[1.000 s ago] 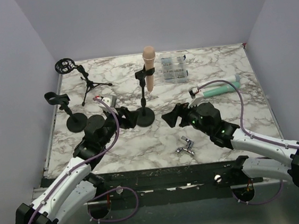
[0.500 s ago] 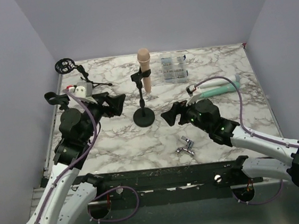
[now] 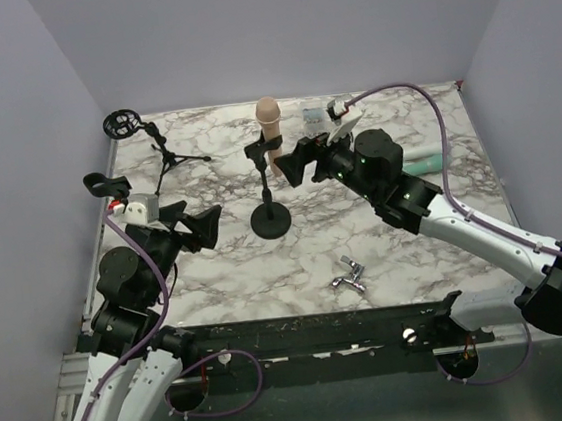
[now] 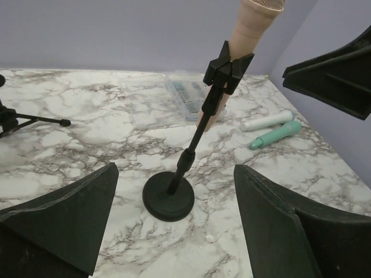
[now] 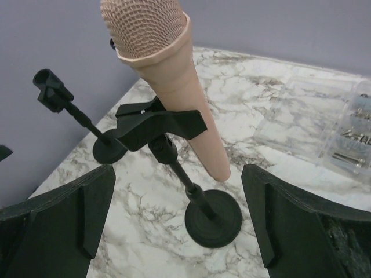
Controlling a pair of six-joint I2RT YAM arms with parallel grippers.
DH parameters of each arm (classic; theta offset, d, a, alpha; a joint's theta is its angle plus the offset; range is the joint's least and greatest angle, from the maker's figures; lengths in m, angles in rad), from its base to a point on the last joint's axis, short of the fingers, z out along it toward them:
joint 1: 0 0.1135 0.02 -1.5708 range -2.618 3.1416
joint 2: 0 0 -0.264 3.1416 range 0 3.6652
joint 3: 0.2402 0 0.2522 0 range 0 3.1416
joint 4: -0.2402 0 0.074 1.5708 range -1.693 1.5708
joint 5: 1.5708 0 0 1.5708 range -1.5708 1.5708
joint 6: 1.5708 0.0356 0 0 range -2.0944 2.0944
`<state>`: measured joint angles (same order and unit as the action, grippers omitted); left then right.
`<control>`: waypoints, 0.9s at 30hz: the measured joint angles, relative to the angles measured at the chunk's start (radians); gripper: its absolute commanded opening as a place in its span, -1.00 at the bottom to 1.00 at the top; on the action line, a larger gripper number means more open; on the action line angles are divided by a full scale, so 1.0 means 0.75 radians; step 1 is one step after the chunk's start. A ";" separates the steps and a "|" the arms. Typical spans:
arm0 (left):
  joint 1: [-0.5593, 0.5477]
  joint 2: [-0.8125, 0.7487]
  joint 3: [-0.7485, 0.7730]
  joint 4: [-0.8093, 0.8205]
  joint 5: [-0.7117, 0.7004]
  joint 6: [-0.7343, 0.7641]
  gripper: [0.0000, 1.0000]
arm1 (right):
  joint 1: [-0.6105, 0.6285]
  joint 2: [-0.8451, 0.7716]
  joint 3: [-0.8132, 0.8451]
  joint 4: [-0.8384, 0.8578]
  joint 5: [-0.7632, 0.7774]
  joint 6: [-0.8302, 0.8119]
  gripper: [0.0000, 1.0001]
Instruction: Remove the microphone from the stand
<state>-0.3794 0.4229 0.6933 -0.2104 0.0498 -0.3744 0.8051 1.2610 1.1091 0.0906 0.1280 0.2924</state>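
Observation:
A peach microphone point(image 3: 268, 119) sits tilted in the clip point(image 3: 258, 150) of a black stand with a round base point(image 3: 271, 220). My right gripper point(image 3: 294, 161) hovers open just right of the clip, touching nothing. In its wrist view the microphone point(image 5: 168, 75) and stand base point(image 5: 213, 219) lie ahead between the spread fingers of the right gripper point(image 5: 177, 174). My left gripper point(image 3: 199, 217) is open and empty, left of the base. Its wrist view shows the base point(image 4: 168, 202) ahead of the left gripper point(image 4: 174, 174).
A tripod stand with a shock mount point(image 3: 159, 148) and a second clip stand point(image 3: 108, 186) stand at the far left. A clear plastic box point(image 3: 317, 118), a teal tube point(image 3: 425, 163) and a white tube point(image 4: 266, 120) lie right. A small metal fitting point(image 3: 348, 276) lies near the front.
My left gripper drew back to the left, away from the stand base, and opened wider. My right gripper rose and moved toward the back of the table, up to the microphone clip, opening fully.

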 measured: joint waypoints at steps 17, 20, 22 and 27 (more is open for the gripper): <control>0.000 -0.125 0.023 -0.243 -0.054 0.079 0.71 | 0.018 0.467 0.594 -0.197 0.187 -0.122 0.89; 0.000 -0.123 0.022 -0.255 -0.037 0.070 0.72 | 0.018 0.501 0.617 -0.194 0.210 -0.134 0.72; 0.000 -0.115 0.022 -0.256 -0.020 0.064 0.82 | 0.018 0.512 0.617 -0.194 0.218 -0.145 0.61; 0.000 -0.050 0.022 -0.263 0.042 0.036 0.85 | 0.018 0.523 0.616 -0.182 0.212 -0.163 0.00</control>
<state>-0.3794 0.3851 0.7101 -0.4080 0.0814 -0.3477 0.8188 1.6535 1.5715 -0.0460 0.2871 0.1699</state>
